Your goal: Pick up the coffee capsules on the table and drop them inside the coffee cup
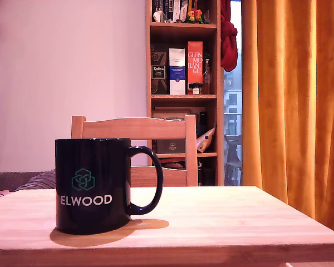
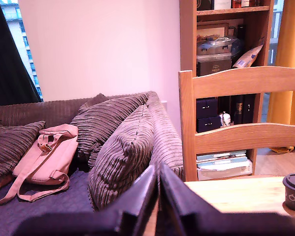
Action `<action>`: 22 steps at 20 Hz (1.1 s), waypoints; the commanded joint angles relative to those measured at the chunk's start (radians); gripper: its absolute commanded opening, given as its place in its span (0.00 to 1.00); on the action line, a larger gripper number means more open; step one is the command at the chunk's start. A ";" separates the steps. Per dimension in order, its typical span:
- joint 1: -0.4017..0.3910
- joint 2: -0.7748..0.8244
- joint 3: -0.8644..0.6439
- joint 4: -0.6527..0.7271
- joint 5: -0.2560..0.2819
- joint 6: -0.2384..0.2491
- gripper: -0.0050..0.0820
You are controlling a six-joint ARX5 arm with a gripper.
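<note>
Standing well beside the closed claw (image 2: 158, 196), a small lidded cup

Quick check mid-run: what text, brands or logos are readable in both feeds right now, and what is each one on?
"ELWOOD": white letters on the black coffee cup, under a teal cube logo.
"GLEN MO RAN GIE": red box on the bookshelf, exterior view.
Blue-and-white box and dark box beside it: print too small to read.
Dark lidded cup on the table, wrist view: pale marks, unreadable.
</note>
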 commanded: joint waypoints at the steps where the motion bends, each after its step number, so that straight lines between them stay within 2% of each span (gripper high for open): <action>1: 0.037 0.010 -0.008 -0.040 0.112 -0.045 0.04; 8: 0.037 0.010 -0.008 -0.037 0.124 -0.045 0.04; 10: 0.037 0.010 -0.008 -0.019 0.127 -0.056 0.04; 11: 0.037 0.010 -0.008 -0.008 0.148 -0.095 0.04; 13: 0.037 0.010 -0.008 -0.008 0.180 -0.099 0.04; 18: 0.037 0.010 -0.008 -0.007 0.188 -0.111 0.04; 21: 0.035 0.011 -0.008 0.017 0.249 -0.125 0.04; 22: 0.034 0.011 -0.008 0.023 0.287 -0.127 0.04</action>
